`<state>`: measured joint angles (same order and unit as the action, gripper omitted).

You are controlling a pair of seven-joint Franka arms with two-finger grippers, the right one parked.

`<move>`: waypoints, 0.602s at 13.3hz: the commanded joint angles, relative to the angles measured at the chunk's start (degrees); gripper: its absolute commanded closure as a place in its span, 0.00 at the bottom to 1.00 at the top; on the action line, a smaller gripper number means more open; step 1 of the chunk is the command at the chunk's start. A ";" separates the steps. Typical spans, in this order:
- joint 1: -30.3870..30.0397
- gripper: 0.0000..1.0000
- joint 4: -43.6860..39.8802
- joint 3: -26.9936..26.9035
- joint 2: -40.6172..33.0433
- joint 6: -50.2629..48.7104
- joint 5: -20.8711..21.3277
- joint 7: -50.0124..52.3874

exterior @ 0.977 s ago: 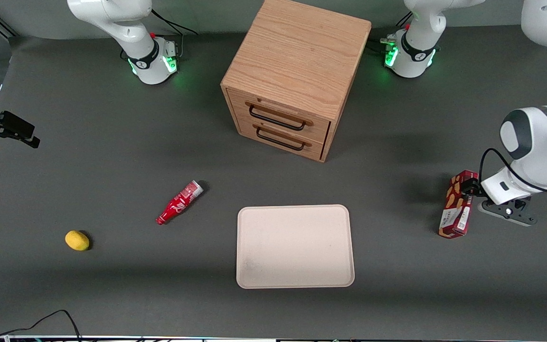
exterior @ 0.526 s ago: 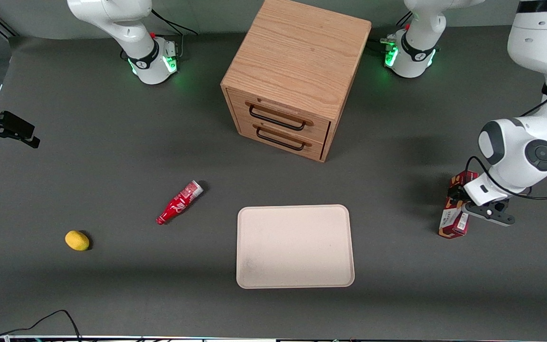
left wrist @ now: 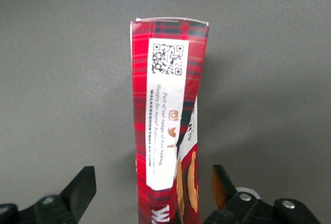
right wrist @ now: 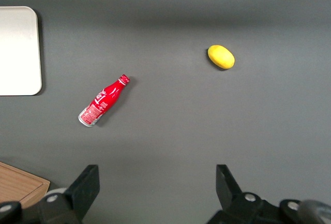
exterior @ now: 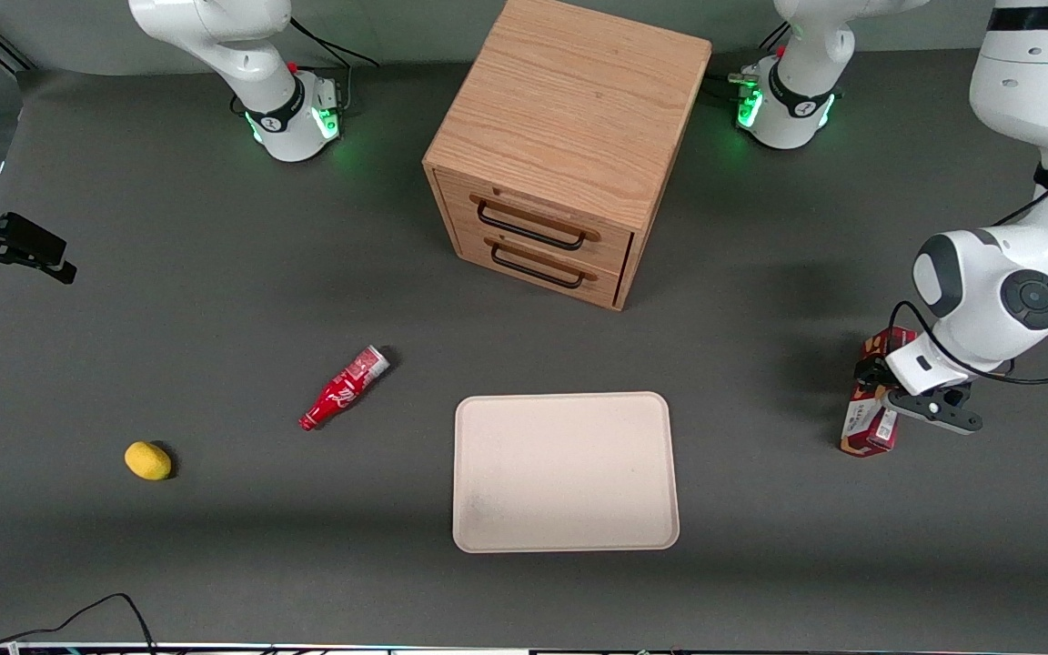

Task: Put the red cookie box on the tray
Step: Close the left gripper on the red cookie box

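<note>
The red cookie box (exterior: pixel 868 428) lies flat on the grey table toward the working arm's end, apart from the tray. In the left wrist view the red cookie box (left wrist: pixel 165 131) shows tartan print, a white label with a QR code and tan cookie pictures. My gripper (exterior: pixel 879 389) hangs right over the box's middle and hides part of it. The gripper (left wrist: pixel 152 185) is open, one finger on each side of the box, with a gap at both sides. The cream-beige tray (exterior: pixel 565 471) sits near the table's middle with nothing on it.
A wooden drawer cabinet (exterior: pixel 560 146) stands farther from the front camera than the tray. A small red bottle (exterior: pixel 344 387) and a yellow fruit (exterior: pixel 147 460) lie toward the parked arm's end. A black cable (exterior: pixel 78 614) runs along the table's near edge.
The working arm came straight down over the cookie box, and the gripper was already above the box before that. Over the last half second it barely shifted. The box has not moved.
</note>
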<state>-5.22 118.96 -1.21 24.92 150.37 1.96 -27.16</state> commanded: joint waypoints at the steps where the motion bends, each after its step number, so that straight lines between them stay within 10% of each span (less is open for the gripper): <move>1: 0.21 0.15 0.75 -0.02 -1.01 0.45 -0.47 -0.96; 4: 0.21 1.00 0.75 -0.02 -1.01 0.36 -0.56 -0.96; 8: 0.03 1.00 0.84 -0.02 -1.10 0.36 -0.56 -0.96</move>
<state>-5.21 118.95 -1.17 24.91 150.38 1.93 -27.17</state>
